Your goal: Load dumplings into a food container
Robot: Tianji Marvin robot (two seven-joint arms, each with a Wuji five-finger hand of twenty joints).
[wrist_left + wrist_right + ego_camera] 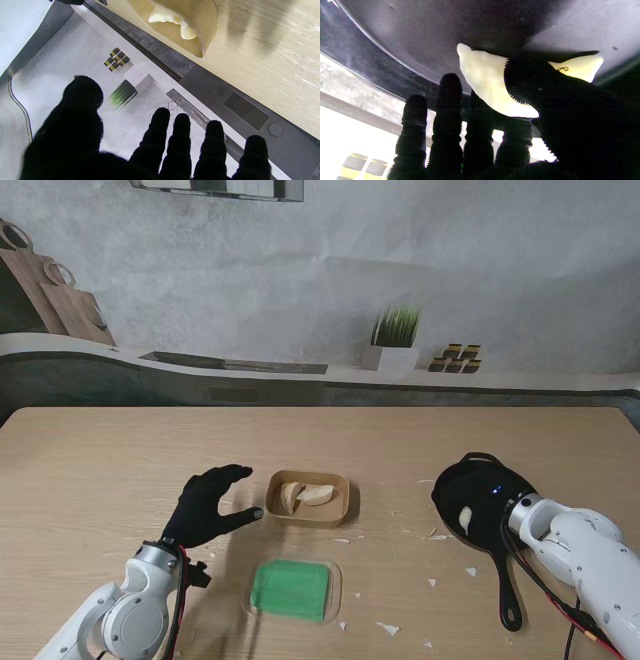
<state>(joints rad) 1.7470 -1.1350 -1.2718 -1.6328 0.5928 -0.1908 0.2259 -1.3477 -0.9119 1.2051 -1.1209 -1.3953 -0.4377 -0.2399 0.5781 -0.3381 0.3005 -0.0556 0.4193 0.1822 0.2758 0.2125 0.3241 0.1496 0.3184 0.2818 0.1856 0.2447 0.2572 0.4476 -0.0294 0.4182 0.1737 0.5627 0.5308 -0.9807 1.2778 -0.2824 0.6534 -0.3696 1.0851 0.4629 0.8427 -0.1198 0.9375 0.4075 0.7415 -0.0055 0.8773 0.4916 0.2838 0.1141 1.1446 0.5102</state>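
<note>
Right robot hand [520, 130] pinches pale crescent dumpling [490, 82] over glossy skillet [478, 492].

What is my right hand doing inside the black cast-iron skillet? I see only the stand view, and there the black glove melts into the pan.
Observer: In the right wrist view, the right hand pinches a pale crescent dumpling between thumb and forefinger, over the black cast-iron skillet.
Operator: Is there a second dumpling in the pan?
Observer: A pale tip shows beyond the thumb. I cannot tell whether it belongs to the same dumpling.
Operator: Does the left hand hide something under its palm?
Observer: No. In the left wrist view, the left hand has its fingers spread and holds nothing.
</note>
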